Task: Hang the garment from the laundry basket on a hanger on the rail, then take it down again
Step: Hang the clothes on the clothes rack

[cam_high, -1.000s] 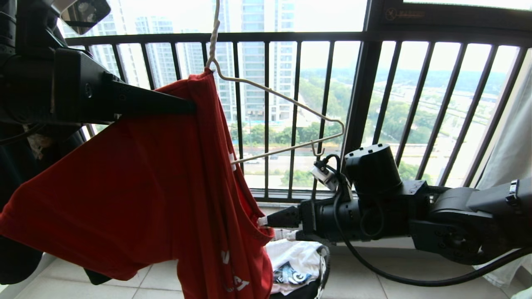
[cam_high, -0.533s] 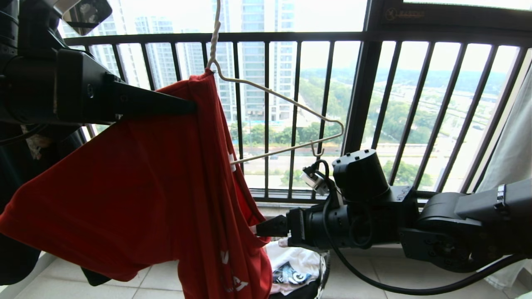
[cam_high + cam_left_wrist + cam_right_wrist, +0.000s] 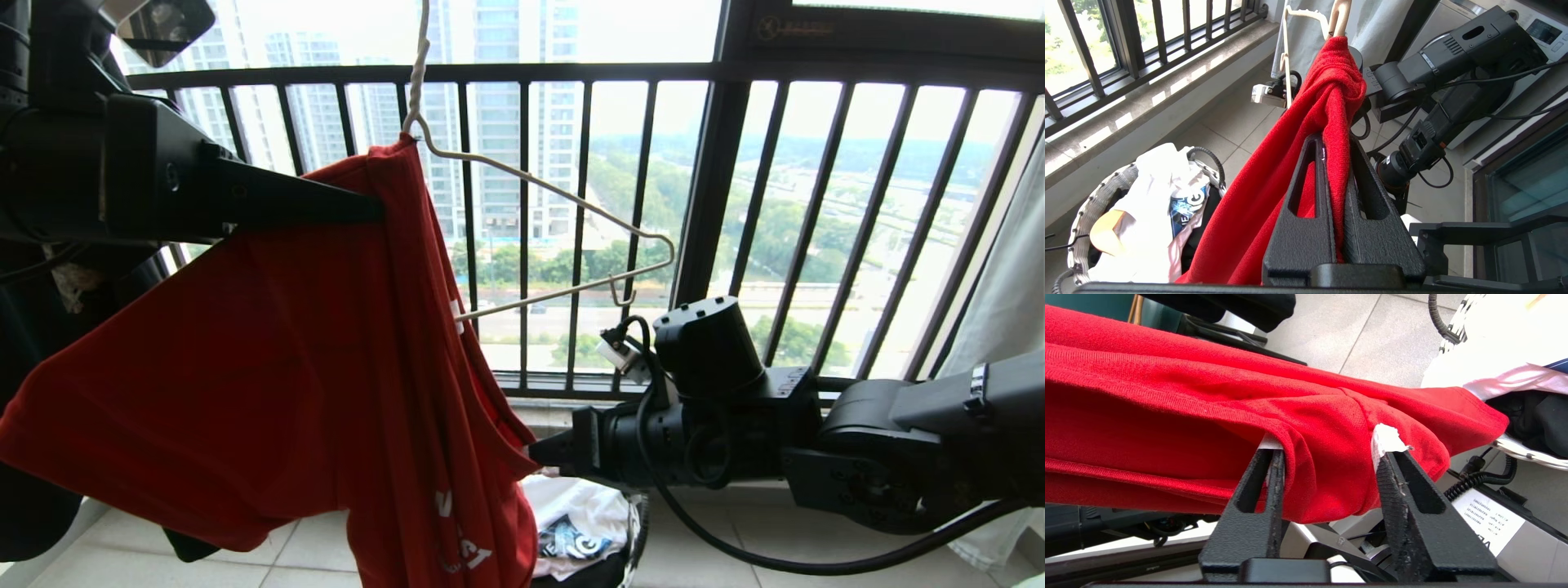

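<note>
Two grippers share your red short-sleeved T-shirt (image 3: 269, 367): the left gripper (image 3: 1331, 163) pinches its bunched top against the thin whitish wire hanger (image 3: 563, 245) as an anchor, while the right gripper (image 3: 1327, 457), fingers (image 3: 1265, 473) half-closed around a lower fold, readies to spread it.

A dark barred window railing (image 3: 571, 204) runs across twelve o'clock, high-rise towers (image 3: 498, 147) behind it. White clothing with a blue print (image 3: 575, 523) lies at six o'clock; a pale curtain (image 3: 1000, 327) hangs at three.
</note>
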`<state>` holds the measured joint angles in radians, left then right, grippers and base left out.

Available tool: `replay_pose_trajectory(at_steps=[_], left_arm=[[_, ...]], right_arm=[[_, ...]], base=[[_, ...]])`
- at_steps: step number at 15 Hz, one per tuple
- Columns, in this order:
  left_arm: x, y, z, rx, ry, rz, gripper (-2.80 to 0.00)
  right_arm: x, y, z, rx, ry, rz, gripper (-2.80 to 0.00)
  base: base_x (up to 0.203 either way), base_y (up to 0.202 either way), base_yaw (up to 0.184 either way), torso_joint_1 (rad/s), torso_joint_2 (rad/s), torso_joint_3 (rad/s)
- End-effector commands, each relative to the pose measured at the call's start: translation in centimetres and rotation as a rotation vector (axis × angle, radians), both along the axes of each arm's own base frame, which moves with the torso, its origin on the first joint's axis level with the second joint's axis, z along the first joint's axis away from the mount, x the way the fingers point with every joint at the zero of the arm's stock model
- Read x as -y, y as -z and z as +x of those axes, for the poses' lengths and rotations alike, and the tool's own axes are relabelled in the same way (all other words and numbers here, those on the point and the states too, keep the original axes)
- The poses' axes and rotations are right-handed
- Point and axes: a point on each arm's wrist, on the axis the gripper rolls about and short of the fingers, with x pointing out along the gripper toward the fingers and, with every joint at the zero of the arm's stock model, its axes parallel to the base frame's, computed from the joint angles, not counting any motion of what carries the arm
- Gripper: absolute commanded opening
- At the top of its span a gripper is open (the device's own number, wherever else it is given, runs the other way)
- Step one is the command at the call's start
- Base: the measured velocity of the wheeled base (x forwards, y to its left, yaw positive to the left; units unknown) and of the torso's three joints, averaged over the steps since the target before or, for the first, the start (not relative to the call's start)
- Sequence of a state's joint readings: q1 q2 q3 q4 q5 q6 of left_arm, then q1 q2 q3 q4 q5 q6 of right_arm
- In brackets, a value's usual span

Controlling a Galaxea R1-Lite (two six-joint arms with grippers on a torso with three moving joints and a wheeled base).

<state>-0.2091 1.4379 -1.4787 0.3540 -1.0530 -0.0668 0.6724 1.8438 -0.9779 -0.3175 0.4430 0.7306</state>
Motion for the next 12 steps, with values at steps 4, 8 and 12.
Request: replay_pose_trajectory(at_steps=[4,8,12], left_arm=[[-0.1,-0.2,-0.4,0.002,0.004,-0.005,-2.80],[-0.1,-0.3,-0.7,-0.001,0.010,-0.010,-2.80],[0.6,0.4,0.1,-0.030,0.034,-0.003,-2.80]], right_arm=[[3.8,-0.5,1.9,0.005,0.128,0.008,-2.80],[6.3,-1.2,3.2,0.034,0.210,0.019,-2.80],[8.1,-2.4,4.7,0.074,0.273,0.039,-2.80]], base=[[0.000,0.000,0.000,0.000,0.00,0.000],[0.000,0.000,0.000,0.000,0.00,0.000],[0.000,0.000,0.000,0.000,0.00,0.000]])
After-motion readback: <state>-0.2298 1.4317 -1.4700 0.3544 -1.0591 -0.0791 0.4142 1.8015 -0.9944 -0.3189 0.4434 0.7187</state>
